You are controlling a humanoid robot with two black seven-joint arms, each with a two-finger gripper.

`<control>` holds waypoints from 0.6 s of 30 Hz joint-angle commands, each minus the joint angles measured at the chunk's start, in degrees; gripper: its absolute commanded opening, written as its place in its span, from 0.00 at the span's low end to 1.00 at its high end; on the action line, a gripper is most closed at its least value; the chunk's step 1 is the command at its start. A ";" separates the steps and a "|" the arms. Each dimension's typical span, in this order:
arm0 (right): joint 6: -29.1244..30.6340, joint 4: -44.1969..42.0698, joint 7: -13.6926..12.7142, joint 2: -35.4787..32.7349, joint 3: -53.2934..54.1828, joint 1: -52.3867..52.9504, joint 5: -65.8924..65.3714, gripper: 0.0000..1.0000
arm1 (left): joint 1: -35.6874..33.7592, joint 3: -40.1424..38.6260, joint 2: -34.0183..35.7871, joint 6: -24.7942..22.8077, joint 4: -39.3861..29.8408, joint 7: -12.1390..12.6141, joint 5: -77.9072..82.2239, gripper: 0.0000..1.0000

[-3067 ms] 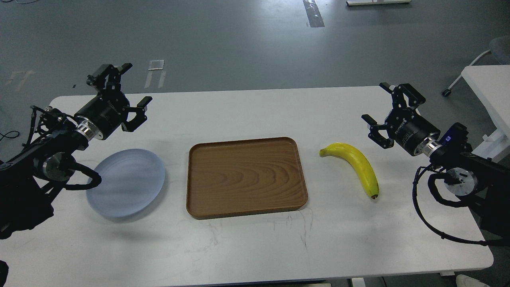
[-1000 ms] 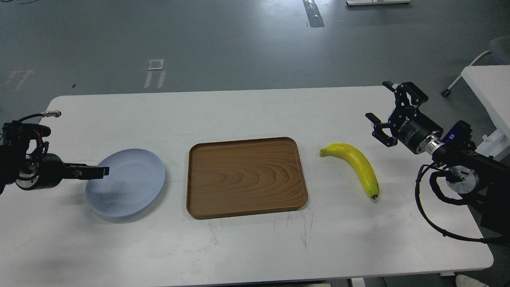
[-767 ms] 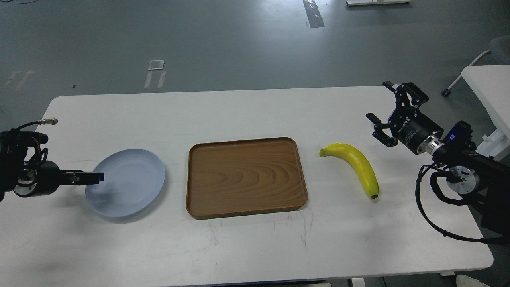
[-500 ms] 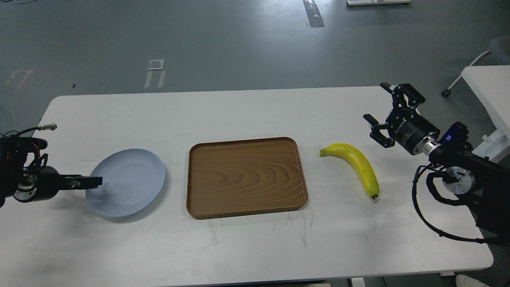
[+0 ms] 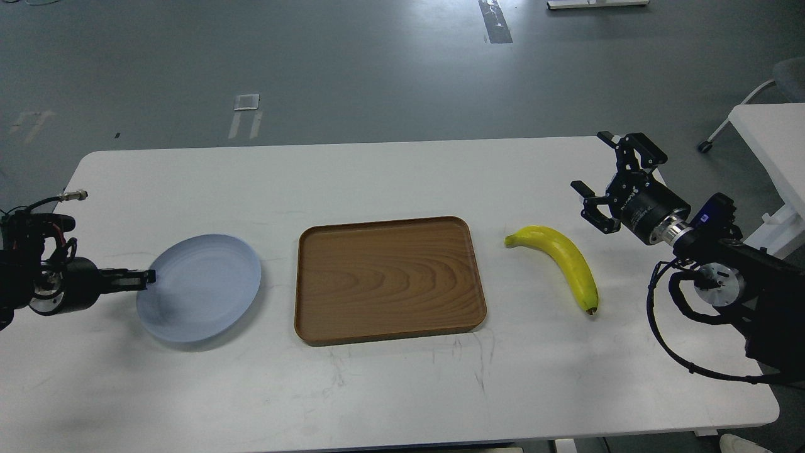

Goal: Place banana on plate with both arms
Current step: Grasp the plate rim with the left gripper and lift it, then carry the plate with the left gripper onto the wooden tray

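Banana (image 5: 563, 259) lies flat on the white surface (image 5: 390, 390), just right of the wooden tray (image 5: 387, 280), dark tip toward the near edge. Right pincer (image 5: 605, 168) hovers beyond and to the right of the banana's stem end, near but not touching, fingers spread apart. Plate (image 5: 201, 286) sits left of the tray, well apart from the banana. Left pincer (image 5: 143, 277) reaches in low from the left, tip at the plate's left rim; seen edge-on, so cannot tell whether it grips the rim.
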 commanded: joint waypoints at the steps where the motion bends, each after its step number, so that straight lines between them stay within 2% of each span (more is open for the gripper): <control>1: 0.00 -0.13 0.01 0.08 0.00 0.00 0.00 1.00 | -0.57 -0.08 -0.05 0.03 -0.54 -0.07 0.04 0.00; 6: 0.00 -0.57 0.01 0.35 0.09 0.09 0.00 1.00 | -1.62 -0.17 0.30 0.03 -2.47 -0.43 0.04 0.00; 13: 0.00 -0.66 0.01 0.26 0.09 0.09 0.00 1.00 | -11.18 -0.09 0.39 -0.50 -7.82 -1.57 -0.05 0.00; 18: 0.00 -0.57 0.01 0.26 0.09 0.09 0.00 1.00 | -17.61 0.09 -0.93 -2.52 -10.90 -1.31 0.30 0.00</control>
